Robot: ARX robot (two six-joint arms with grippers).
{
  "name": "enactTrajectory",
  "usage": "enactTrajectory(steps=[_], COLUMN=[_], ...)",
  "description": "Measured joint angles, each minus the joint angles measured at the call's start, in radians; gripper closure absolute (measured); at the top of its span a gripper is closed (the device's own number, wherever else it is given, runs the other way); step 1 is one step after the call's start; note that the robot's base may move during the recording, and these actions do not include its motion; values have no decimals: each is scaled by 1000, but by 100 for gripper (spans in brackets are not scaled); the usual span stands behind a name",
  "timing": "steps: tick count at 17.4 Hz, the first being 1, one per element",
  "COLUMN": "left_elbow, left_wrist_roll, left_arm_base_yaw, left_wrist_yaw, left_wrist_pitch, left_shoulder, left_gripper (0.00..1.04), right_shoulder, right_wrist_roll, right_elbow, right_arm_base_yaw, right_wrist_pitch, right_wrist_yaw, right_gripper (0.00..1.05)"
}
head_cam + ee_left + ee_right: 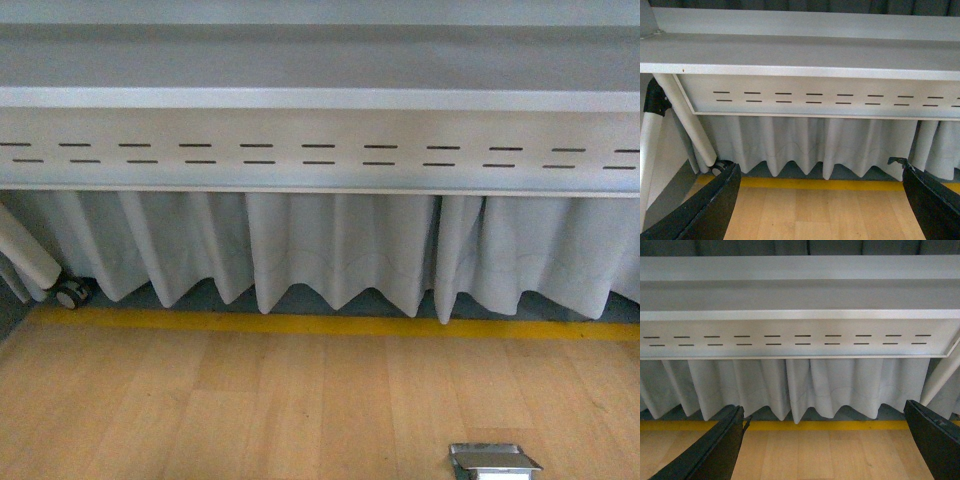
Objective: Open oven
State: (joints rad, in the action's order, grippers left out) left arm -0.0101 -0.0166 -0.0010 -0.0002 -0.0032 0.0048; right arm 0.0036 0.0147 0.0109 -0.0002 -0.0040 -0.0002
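Left gripper (816,167) first: its two black fingers (705,210) sit at opposite edges of its wrist view, spread wide, with nothing between them. Right gripper (823,407), same story: fingers (710,452) wide apart and empty.

Past both pairs we look across a wooden floor (250,410) to a yellow stripe (320,325). Then comes a pleated grey curtain (340,250), and above it the slotted panel (320,152) of a grey table (320,100), seen from low down. On the left a white leg (685,120) runs down to a caster (70,293). In the front view a small metal plate (492,462) is set in the floor at the near edge, and neither arm shows there.

And the oven? We can't find it in any of the three views: no door, no handle. So we judge the task at its very start, with nothing gripped, nothing approached, and the door's state unknown to us.

The step in hand is simply getting the oven into sight. Every camera looks low, under the table. The next move, as we read it, calls for lifting the arms until the oven shows, then bringing one pair of spread fingers to the handle and closing there before any pull. Which arm is nearer we cannot say.
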Motion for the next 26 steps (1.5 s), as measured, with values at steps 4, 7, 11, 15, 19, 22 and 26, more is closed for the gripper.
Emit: enactTrajectory(steps=[4, 7, 11, 15, 19, 22, 26], left_elbow=[0, 0, 0, 0, 0, 0, 0], left_wrist_roll=[0, 0, 0, 0, 0, 2, 3], left_arm_base_yaw=[0, 0, 0, 0, 0, 0, 0], left_wrist_yaw=[0, 0, 0, 0, 0, 1, 0], left_wrist_pitch=[0, 0, 0, -3, -1, 0, 0], left_shoulder=[0, 0, 0, 0, 0, 0, 0], left_gripper=[7, 7, 7, 7, 7, 7, 7], right_shoulder=[0, 0, 0, 0, 0, 0, 0], right_wrist_roll=[0, 0, 0, 0, 0, 0, 0], right_elbow=[0, 0, 0, 0, 0, 0, 0], right_arm_base_yaw=[0, 0, 0, 0, 0, 0, 0], right_wrist_pitch=[0, 0, 0, -3, -1, 0, 0], right_wrist_yaw=[0, 0, 0, 0, 0, 1, 0], right_gripper=[7, 7, 7, 7, 7, 7, 7])
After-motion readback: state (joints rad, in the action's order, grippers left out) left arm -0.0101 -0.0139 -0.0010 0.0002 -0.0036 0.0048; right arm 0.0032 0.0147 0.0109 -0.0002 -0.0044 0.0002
